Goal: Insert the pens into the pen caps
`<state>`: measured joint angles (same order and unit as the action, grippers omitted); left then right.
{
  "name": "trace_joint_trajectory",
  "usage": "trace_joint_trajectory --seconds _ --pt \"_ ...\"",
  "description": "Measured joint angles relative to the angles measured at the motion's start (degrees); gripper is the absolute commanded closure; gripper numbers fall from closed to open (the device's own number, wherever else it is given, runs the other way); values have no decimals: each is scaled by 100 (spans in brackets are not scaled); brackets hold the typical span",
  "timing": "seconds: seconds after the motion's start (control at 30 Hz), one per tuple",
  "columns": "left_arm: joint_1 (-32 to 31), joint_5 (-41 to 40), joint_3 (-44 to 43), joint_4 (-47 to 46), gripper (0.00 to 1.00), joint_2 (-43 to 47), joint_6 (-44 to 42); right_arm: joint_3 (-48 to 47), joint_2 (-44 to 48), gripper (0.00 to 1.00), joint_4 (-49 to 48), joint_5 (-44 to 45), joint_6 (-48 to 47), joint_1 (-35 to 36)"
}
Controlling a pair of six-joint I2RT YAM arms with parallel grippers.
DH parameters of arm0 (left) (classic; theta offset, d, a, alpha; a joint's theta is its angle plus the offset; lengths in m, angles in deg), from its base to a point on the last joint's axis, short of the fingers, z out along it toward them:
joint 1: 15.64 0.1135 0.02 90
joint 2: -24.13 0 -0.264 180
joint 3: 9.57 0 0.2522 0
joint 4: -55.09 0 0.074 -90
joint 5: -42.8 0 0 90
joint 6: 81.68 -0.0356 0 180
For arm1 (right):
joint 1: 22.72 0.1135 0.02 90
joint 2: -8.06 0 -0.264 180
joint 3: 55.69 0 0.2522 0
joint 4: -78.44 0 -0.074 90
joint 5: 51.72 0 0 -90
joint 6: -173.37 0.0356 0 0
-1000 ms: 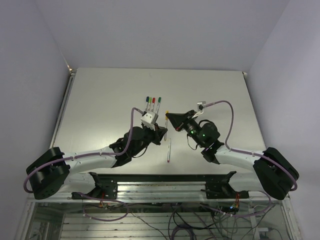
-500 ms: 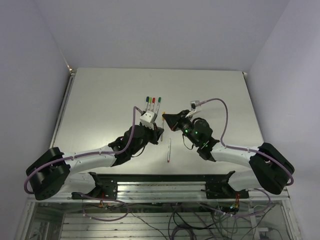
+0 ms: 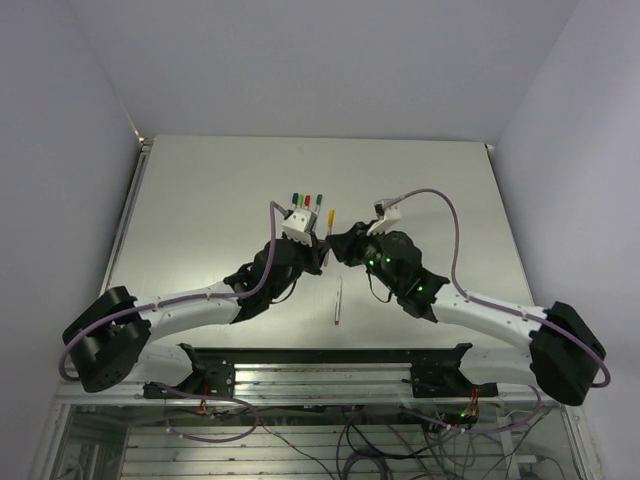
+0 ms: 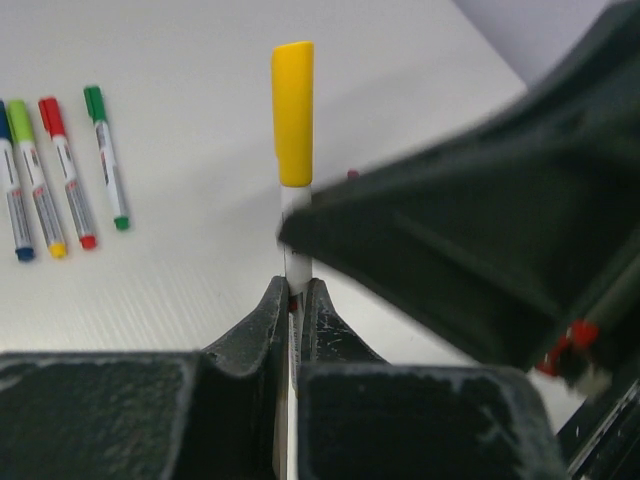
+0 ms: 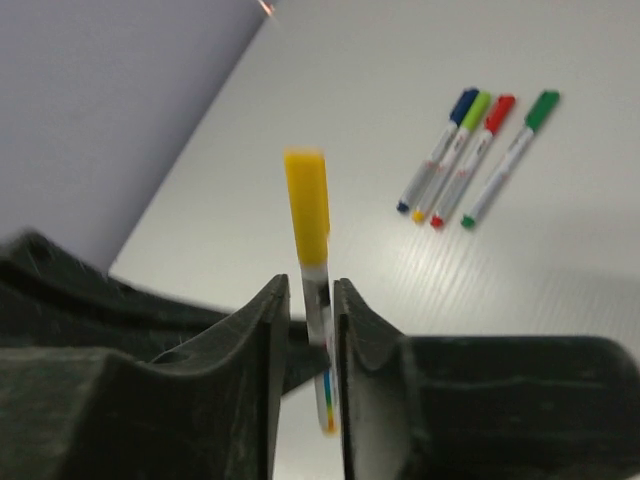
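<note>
Closer together now, left end effector (image 4: 293, 292) pinches and right end effector (image 5: 318, 296) has opened around one pen (image 4: 296, 266) (yellow cap (image 4: 293, 115) pointing far-side).

No legible txt, tiny print on barrels of capped pens (image 4: 68, 172) too small to be read, marks on yellow-capped pen (image 5: 312, 260) blurred.
</note>
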<state>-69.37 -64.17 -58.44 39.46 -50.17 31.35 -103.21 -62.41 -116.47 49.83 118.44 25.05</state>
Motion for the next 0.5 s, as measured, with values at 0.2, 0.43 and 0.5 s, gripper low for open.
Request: trace_joint_trajectory --seconds 0.2,0.43,0.5 --pt "114 -42 -136 -109 93 -575 144 0 977 63 903 448 -55 20" --pt "376 -96 -645 59 93 -1274 181 153 1980 61 1700 1207 52 20" --pt "463 -129 -879 153 93 -1475 142 205 2114 61 1980 1467 133 20"
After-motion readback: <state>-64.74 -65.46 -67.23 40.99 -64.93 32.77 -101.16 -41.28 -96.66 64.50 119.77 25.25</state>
